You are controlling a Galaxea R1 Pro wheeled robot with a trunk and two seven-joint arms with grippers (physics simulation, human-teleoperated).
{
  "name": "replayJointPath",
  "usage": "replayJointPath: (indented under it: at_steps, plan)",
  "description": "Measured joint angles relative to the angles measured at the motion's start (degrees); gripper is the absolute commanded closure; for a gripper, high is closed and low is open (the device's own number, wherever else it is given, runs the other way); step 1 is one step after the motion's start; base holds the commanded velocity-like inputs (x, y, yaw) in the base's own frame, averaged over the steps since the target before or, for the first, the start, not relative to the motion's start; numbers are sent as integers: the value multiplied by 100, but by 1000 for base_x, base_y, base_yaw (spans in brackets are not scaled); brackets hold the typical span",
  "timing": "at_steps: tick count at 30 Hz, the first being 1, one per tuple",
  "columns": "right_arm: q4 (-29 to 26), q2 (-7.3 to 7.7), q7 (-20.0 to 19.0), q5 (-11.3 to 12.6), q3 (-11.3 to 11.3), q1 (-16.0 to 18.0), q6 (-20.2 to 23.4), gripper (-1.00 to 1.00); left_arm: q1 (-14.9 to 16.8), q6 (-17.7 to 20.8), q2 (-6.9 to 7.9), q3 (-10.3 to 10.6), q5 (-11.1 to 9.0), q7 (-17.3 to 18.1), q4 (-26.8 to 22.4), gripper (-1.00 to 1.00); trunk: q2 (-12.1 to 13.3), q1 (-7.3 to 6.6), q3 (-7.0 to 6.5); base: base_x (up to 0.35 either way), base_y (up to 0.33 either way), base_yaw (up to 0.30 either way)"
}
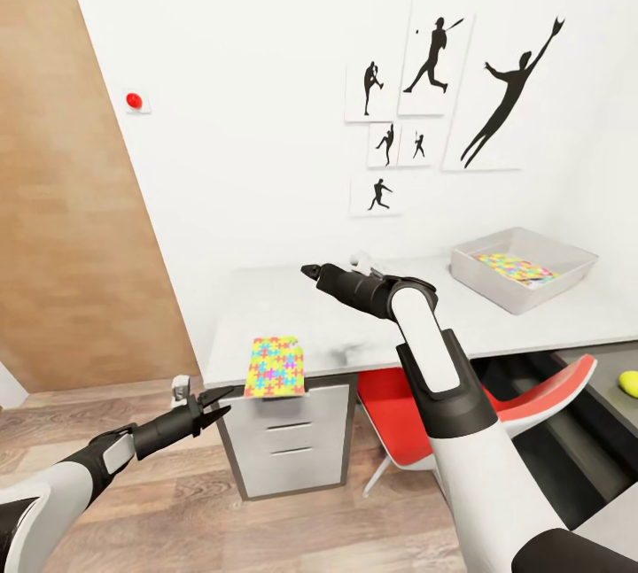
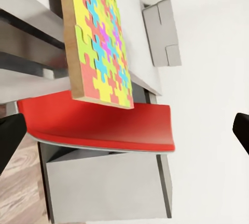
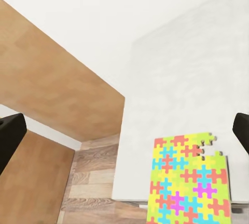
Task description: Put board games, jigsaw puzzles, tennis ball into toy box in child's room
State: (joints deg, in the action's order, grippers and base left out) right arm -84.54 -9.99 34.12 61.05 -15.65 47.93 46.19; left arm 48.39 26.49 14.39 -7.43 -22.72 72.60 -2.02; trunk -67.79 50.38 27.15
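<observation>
One jigsaw puzzle (image 1: 275,367) lies flat on the pale table (image 1: 354,325), overhanging its front edge. My left gripper (image 1: 213,400) is open below and left of it, beside the drawers; the left wrist view shows the puzzle (image 2: 98,42) ahead. My right gripper (image 1: 310,272) hovers open above the table behind the puzzle (image 3: 189,182), with nothing between its fingers. A second jigsaw puzzle (image 1: 514,268) lies inside the toy box (image 1: 567,276) at the table's far right. The tennis ball (image 1: 629,382) rests on the lower dark section. The board games and the bed are out of view.
A red chair (image 1: 532,405) is tucked under the table right of the white drawer unit (image 1: 283,440); it also shows as the red chair (image 2: 98,122) under the puzzle. A wooden panel (image 1: 80,228) stands at the left. Baseball silhouettes (image 1: 434,112) hang on the white wall.
</observation>
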Motion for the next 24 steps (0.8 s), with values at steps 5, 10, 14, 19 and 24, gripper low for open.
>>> replayJointPath:
  at_steps: [5,10,14,19,24]
  plan:
    - [-4,0,0,0,1,0,0,-100,0,-1,10,-6,-1,0,0,-100,-201,110,90,0,0,0]
    - [-5,0,0,1,2,0,0,-100,0,-5,4,-4,1,-1,0,-100,-401,220,180,0,0,0]
    - [-5,0,0,1,-2,0,0,-100,0,-9,2,-5,1,-1,0,-100,-562,308,252,0,0,0]
    - [-5,0,0,1,-4,0,0,-100,0,-18,-5,-1,3,-1,0,-100,-762,417,341,0,0,0]
    - [-5,0,-6,2,-6,0,0,-100,0,-19,-7,-3,2,-1,0,-100,-884,484,396,0,0,0]
